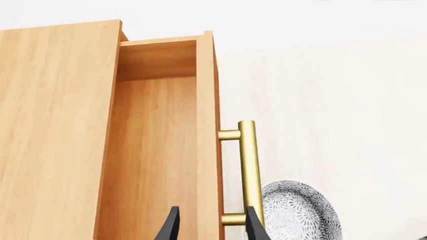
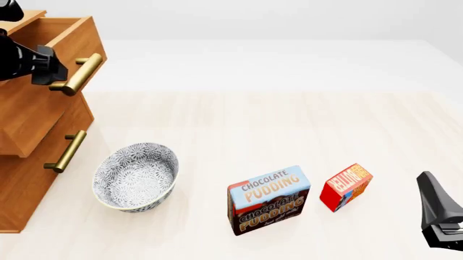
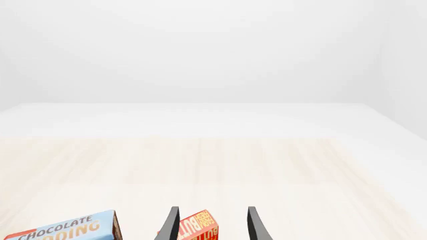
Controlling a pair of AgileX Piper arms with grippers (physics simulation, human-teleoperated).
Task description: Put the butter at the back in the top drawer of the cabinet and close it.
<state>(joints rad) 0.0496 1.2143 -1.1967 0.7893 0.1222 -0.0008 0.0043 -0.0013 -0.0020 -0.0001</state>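
The butter, a small red-orange box, lies on the table at the front right; the right wrist view shows the butter just ahead of the fingers. My right gripper hovers open to its right, holding nothing. The cabinet stands at the far left with its top drawer pulled out. My left gripper is open at the drawer's brass handle. Its fingers straddle the edge of the drawer front. What shows of the drawer's inside is bare wood.
A chocolate pudding box stands just left of the butter. A patterned grey bowl sits in front of the cabinet. The lower drawer handle sticks out toward the bowl.
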